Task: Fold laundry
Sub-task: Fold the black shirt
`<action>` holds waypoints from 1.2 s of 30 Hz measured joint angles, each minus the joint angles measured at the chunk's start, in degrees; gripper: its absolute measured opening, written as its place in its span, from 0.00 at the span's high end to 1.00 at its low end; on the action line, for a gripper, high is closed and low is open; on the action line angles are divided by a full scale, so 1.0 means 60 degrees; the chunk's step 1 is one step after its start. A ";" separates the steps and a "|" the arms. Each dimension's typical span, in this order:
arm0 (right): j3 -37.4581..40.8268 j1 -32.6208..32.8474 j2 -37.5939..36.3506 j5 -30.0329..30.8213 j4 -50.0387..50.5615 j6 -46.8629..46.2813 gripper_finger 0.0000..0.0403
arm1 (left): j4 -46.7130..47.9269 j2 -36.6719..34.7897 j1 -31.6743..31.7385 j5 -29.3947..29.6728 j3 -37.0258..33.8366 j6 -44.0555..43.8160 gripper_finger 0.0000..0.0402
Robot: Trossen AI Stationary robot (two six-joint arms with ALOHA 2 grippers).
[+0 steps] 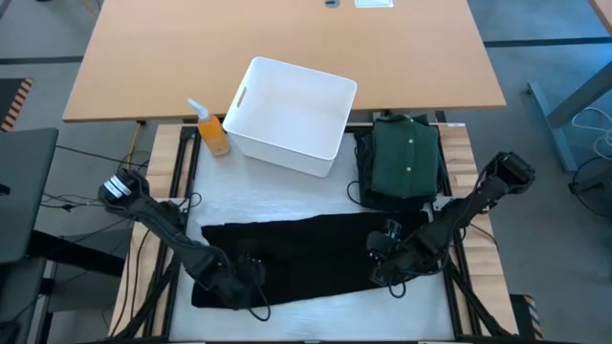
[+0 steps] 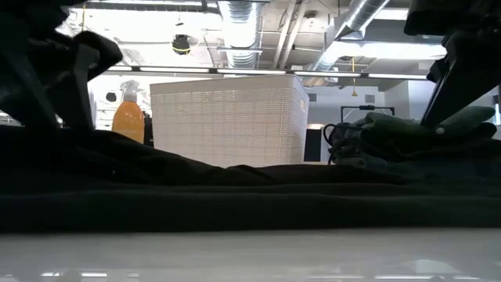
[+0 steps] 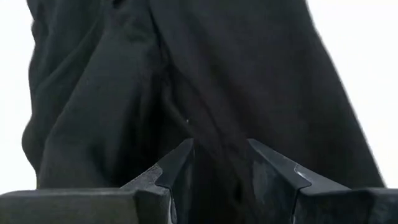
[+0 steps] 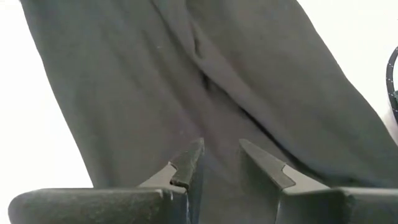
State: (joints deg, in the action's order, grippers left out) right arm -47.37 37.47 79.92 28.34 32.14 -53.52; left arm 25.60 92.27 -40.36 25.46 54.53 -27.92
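A black garment (image 1: pixel 306 253) lies spread flat across the white table top, wide from left to right; it also fills the low view (image 2: pixel 250 196). My left gripper (image 1: pixel 244 285) is over its near left part, open, with dark cloth (image 3: pixel 217 74) under its fingers (image 3: pixel 180 162). My right gripper (image 1: pixel 382 263) is over the garment's right part, open by a narrow gap, above a creased stretch of the cloth (image 4: pixel 186 81). A folded dark green buttoned shirt (image 1: pixel 406 158) rests on other dark clothing at the far right. My left gripper slants down at the black garment's near left part (image 3: pixel 221 124); whether its fingertips touch the cloth I cannot tell. My right gripper slants down at the garment's right part (image 4: pixel 217 124); whether it touches I cannot tell either.
A white plastic bin (image 1: pixel 292 115) stands at the far middle of the table, with an orange spray bottle (image 1: pixel 212 132) just left of it. A wooden table (image 1: pixel 287 48) lies beyond. Bare white surface shows along the near edge (image 1: pixel 316 320).
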 joint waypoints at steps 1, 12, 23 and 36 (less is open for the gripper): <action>0.0000 0.0000 0.0000 0.0000 0.0003 0.0000 0.70 | 0.0231 0.0131 0.0061 -0.0141 0.0136 -0.0026 0.67; -0.0004 -0.0004 0.0000 0.0011 0.0004 0.0004 0.70 | 0.1414 0.1019 0.0581 -0.0540 0.0457 -0.0365 0.79; -0.0006 -0.0002 0.0000 -0.0042 0.0010 0.0012 0.70 | 0.1853 -0.0229 0.0625 -0.0773 0.0457 -0.0201 1.00; -0.0007 0.0069 -0.0098 -0.1277 -0.0203 0.0167 0.70 | 0.0571 -0.3539 0.0459 -0.1373 0.0457 0.0972 1.00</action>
State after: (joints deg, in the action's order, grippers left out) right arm -47.42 37.89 79.33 20.68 30.92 -52.51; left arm 29.03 71.04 -37.60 17.22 57.28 -22.09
